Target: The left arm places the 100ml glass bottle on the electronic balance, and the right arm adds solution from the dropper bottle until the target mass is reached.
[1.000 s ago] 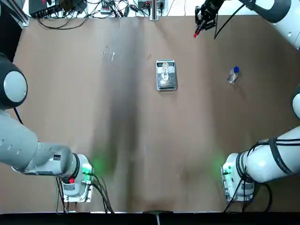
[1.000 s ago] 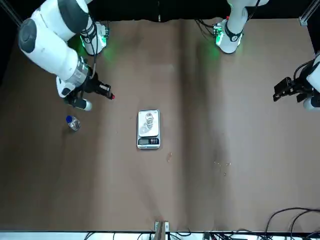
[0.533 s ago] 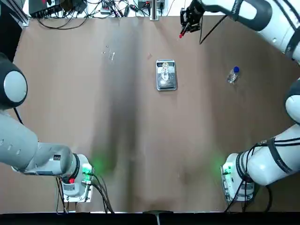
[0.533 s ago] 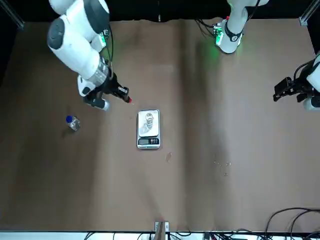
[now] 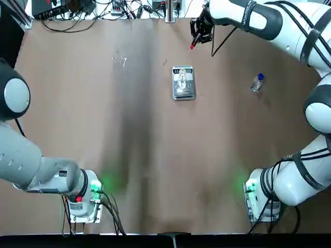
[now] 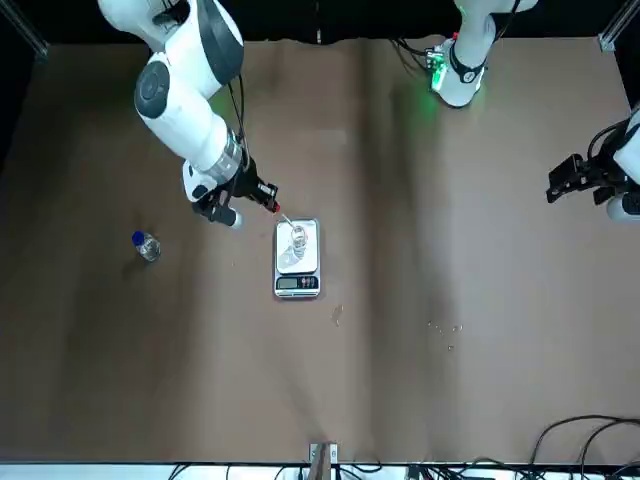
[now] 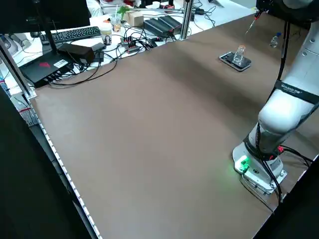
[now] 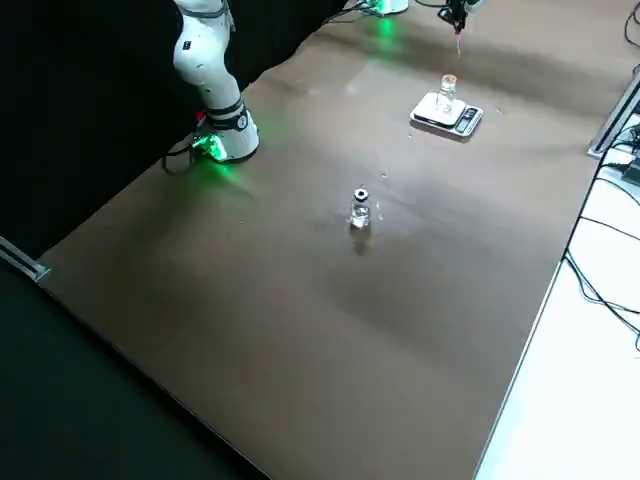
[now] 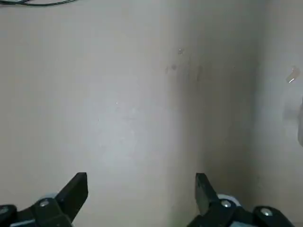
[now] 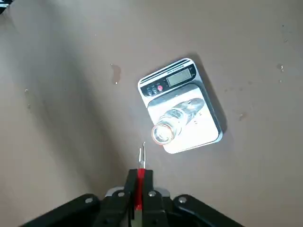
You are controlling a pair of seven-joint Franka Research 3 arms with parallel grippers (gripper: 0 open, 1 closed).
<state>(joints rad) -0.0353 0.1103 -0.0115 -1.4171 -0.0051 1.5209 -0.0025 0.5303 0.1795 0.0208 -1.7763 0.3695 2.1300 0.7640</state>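
Two arms, two grippers, two bottles, one balance, one dropper.
There are two robot arms, one left arm [image 5: 36, 168] and one right arm [image 5: 295, 178], and two grippers, one left gripper [image 9: 142, 187] and one right gripper [image 10: 140, 174], with two fingers each, four in all. Bottles number two: one open bottle [image 10: 173, 125] and one capped bottle [image 5: 256, 83]. There is one electronic balance [image 10: 201, 132], carrying one of the bottles, and one dropper [image 10: 139, 191]. Beyond the table are one monitor [image 7: 65, 15] and one keyboard [image 7: 77, 34]. The cables are too tangled to count.
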